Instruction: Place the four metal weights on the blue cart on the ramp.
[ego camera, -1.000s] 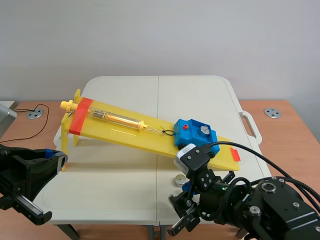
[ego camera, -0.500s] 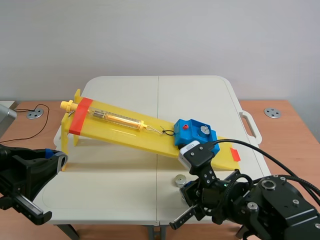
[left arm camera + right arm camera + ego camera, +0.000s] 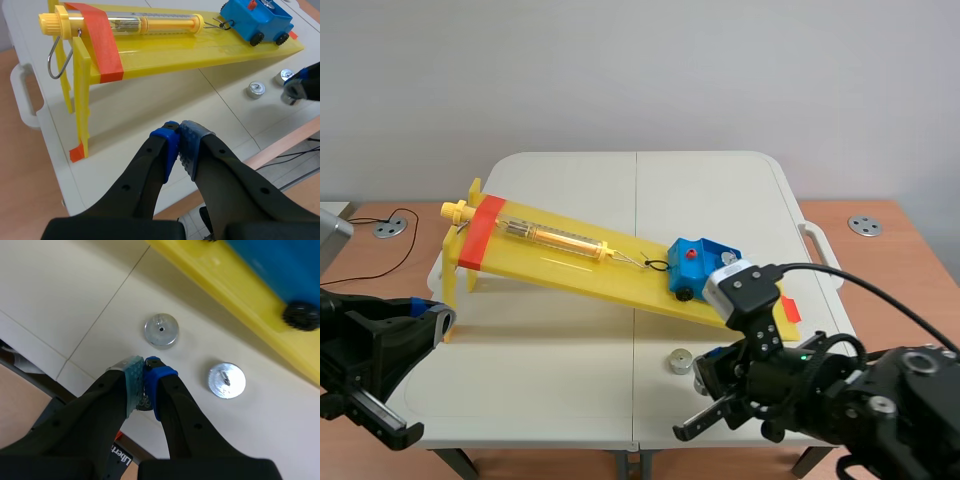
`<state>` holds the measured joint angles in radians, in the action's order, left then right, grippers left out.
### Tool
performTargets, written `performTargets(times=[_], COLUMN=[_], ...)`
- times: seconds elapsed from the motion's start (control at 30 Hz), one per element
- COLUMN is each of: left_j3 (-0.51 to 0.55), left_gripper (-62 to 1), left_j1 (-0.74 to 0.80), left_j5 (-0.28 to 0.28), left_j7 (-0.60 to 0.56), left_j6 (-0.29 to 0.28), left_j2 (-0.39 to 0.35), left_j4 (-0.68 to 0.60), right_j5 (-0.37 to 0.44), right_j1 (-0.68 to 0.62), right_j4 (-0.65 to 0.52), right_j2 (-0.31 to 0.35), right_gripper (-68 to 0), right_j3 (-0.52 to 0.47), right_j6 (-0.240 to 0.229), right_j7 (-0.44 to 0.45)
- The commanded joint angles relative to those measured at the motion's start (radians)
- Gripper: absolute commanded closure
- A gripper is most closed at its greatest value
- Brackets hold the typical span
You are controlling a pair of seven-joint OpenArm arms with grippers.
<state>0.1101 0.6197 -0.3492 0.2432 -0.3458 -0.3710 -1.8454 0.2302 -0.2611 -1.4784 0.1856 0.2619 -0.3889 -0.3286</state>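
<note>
Progress: one round silver metal weight is riding the blue wheeled cart on the yellow ramp; two more weights are lying at one and three o'clock of the closed, apparently empty right end effector.

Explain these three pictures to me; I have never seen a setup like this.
This is a robot with two black arms working at a white table. The wide picture is taken from between the arms. The other two come from a camera on each wrist, looking down past that arm's end effector, a two-fingered pincer.

On the table stands a yellow ramp. A blue cart sits near its low end, hooked to a clear tube lying up the slope. Two metal weights lie on the table beside the ramp.

The left end effector is closed on nothing, near the table's corner. The right end effector hangs over the table near the weights with its pads together. Whether it pinches something small cannot be seen.
</note>
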Motion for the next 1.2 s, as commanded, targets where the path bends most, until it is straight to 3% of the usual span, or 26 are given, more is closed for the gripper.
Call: performTargets(times=[0.0, 0.1, 0.33, 0.53, 0.77, 1.17], left_j3=[0.012, 0.012, 0.012, 0.012, 0.012, 0.012], left_gripper=[-2.9, -2.9, -2.9, -2.9, -2.9, -2.9], left_j1=[-0.008, -0.008, -0.008, -0.008, -0.008, -0.008], left_j5=[-0.074, -0.074, -0.074, -0.074, -0.074, -0.074], left_j7=[-0.089, -0.089, -0.089, -0.089, -0.089, -0.089], left_j6=[-0.043, -0.043, -0.043, -0.043, -0.043, -0.043], left_j2=[0.008, 0.008, 0.008, 0.008, 0.008, 0.008], left_j4=[-0.068, -0.068, -0.068, -0.068, -0.068, -0.068], right_j5=[0.123, 0.198, 0.388, 0.391, 0.391, 0.388], right_j1=[-0.010, -0.058, -0.085, 0.008, 0.145, 0.324], right_j4=[-0.181, -0.264, -0.387, -0.357, -0.233, 0.003], right_j2=[0.058, 0.064, 0.054, -0.006, -0.091, -0.150], right_gripper=[-0.6, -0.6, -0.6, -0.6, -0.6, -0.6], right_j3=[-0.077, -0.156, -0.338, -0.380, -0.380, -0.359], right_j6=[-0.033, -0.055, -0.058, -0.057, -0.057, -0.076], right_j7=[0.055, 0.030, 0.003, 0.008, 0.009, 0.021])
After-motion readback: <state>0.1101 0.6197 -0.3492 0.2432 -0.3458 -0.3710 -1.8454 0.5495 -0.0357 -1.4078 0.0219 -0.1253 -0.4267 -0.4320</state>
